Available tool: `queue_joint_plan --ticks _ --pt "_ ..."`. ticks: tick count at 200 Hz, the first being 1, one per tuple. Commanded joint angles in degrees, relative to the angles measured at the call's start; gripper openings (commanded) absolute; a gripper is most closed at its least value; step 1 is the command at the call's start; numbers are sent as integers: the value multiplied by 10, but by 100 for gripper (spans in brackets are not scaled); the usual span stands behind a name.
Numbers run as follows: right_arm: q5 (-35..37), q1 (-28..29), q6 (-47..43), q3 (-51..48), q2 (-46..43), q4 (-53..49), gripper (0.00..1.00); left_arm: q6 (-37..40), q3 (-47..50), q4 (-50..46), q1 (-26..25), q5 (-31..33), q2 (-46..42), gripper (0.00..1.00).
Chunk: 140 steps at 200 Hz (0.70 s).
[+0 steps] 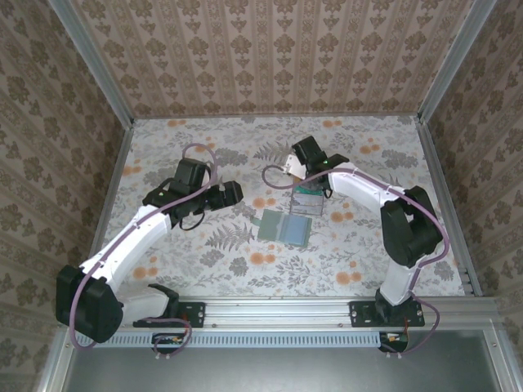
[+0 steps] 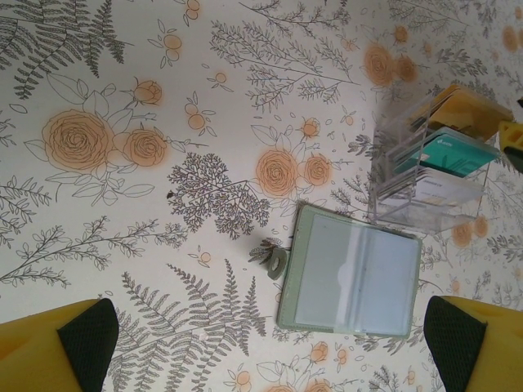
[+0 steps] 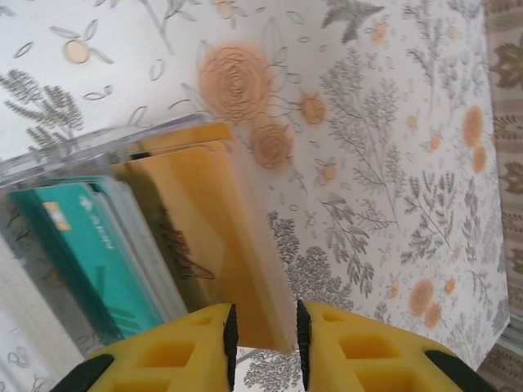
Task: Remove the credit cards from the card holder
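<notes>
On a flower-printed table [image 2: 122,245], the card holder [image 2: 351,273], a sage-green wallet, lies flat and open with its grey-blue inner face up and, as far as we can see, no card left in it. The credit cards [image 2: 445,155] stand in a clear tiered rack [image 2: 391,135] just beside one of its corners: we count at least 3, an orange card [image 3: 192,220], a teal card [image 3: 82,245] and a pale grey card [image 2: 437,192]. The right gripper [image 3: 265,335] sits at the rack, its jaws narrowly parted astride the edge of the orange card and the clear wall next to it; whether the pads bear on either we cannot tell. The left gripper [image 2: 271,339] hangs above the table to the left of the wallet, jaws wide apart, nothing between them. We judge the cards light, thin, stiff and slick, best pinched across both faces at an edge standing free, never pried up from flat. The wallet looks soft and light, likely to slide or lift with a tight card unless pinned. The rack's thin walls crowd the orange card, and the rack itself looks easy to tip. The wallet's small closing tab [image 2: 276,257] juts out on the side away from the rack.
</notes>
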<state>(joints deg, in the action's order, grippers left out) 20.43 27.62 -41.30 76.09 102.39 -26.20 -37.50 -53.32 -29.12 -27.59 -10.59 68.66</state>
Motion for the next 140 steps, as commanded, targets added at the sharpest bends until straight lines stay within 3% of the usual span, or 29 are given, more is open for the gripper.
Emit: queue_joint_plan --ticks 1,24,63,74,102,113,140 --pt "26 -5 43 -13 -50 39 31 -3 4 4 6 -4 3 100" --pt "27 -11 102 -46 -103 77 37 5 -1 -4 8 7 0 100" --pt "3 -32 260 -123 -221 138 67 30 -15 -26 24 55 -12 100" --pt "-9 -41 302 -154 -265 156 70 40 -19 -30 35 82 -21 100" --pt "-34 -78 405 -236 -350 197 84 69 -6 -13 58 165 -61 100" --pt "-31 -94 436 -273 -381 218 91 83 6 -1 64 225 -79 100" --pt "-29 -139 493 -371 -443 286 98 124 68 57 79 377 -130 100"
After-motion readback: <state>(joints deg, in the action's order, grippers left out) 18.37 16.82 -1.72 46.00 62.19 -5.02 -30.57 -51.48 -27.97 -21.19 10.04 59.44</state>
